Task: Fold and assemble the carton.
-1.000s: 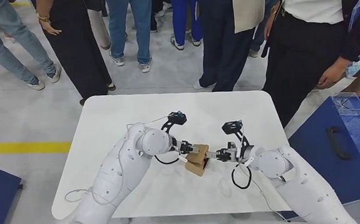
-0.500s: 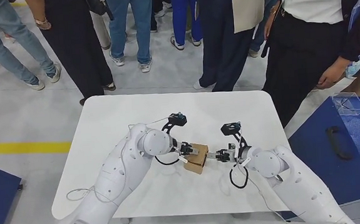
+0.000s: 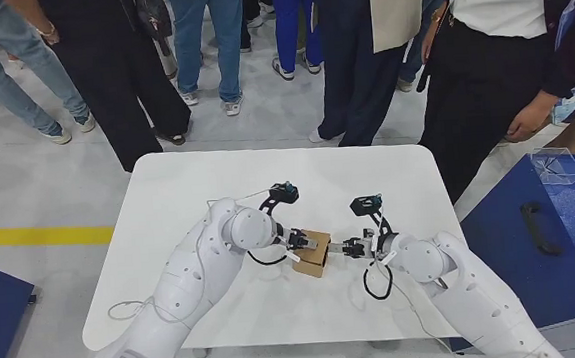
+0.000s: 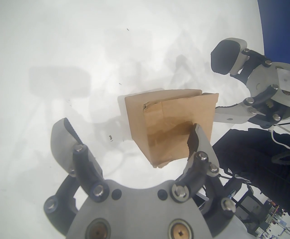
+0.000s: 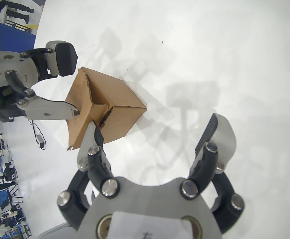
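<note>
Left claw [image 4: 131, 127] is spread wide, one finger [image 4: 201, 140] pressed against an open flap of the brown carton [image 4: 158, 126], the other finger off it over the white table [image 4: 68, 45]. Right claw [image 5: 155, 124] is likewise wide, with one finger touching the carton from the opposite side. Partly folded, its flaps loose, the carton sits about mid-table between them, left claw on its left, right claw on its right.

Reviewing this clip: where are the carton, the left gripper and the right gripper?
carton [image 5: 115, 92], right wrist view, on its flat upper panel.
left gripper [image 4: 130, 129], left wrist view, midway between its fingertips.
right gripper [image 5: 154, 124], right wrist view, midway between its fingertips.
</note>
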Tool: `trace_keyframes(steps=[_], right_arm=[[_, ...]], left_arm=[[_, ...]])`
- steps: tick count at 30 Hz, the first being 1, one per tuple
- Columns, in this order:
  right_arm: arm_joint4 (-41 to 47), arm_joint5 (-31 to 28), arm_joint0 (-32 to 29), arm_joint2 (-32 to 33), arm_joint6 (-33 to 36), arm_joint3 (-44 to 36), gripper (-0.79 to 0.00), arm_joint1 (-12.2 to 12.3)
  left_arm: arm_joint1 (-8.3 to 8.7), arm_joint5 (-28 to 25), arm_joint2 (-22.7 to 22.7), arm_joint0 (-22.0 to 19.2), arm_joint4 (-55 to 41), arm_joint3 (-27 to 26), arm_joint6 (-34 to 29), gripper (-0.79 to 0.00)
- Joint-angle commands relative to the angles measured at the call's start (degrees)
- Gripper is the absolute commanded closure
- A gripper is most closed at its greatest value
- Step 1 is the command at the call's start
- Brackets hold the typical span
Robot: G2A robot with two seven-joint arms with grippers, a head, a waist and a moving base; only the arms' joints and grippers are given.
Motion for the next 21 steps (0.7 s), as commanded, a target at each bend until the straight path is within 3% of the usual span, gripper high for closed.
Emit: trace_keyframes(steps=[1, 7, 21], right_arm=[[0.63, 0.18, 0.06, 0.18, -0.10, 0.21, -0.785, -0.12], [5.75, 0.50, -0.57, 2.87, 0.96, -1.90, -0.785, -0.09], [1.25, 2.06, 0.13, -0.23, 0.76, 0.14, -0.785, -1.12]], left_arm=[[-0.08, 0.05, 0.13, -0.09, 0.13, 0.36, -0.04, -0.785], [-0.29, 0.04, 0.22, -0.37, 0.27, 1.09, 0.15, -0.785], [-0.11, 0.28, -0.75, -0.18, 0.86, 0.13, 0.14, -0.785]])
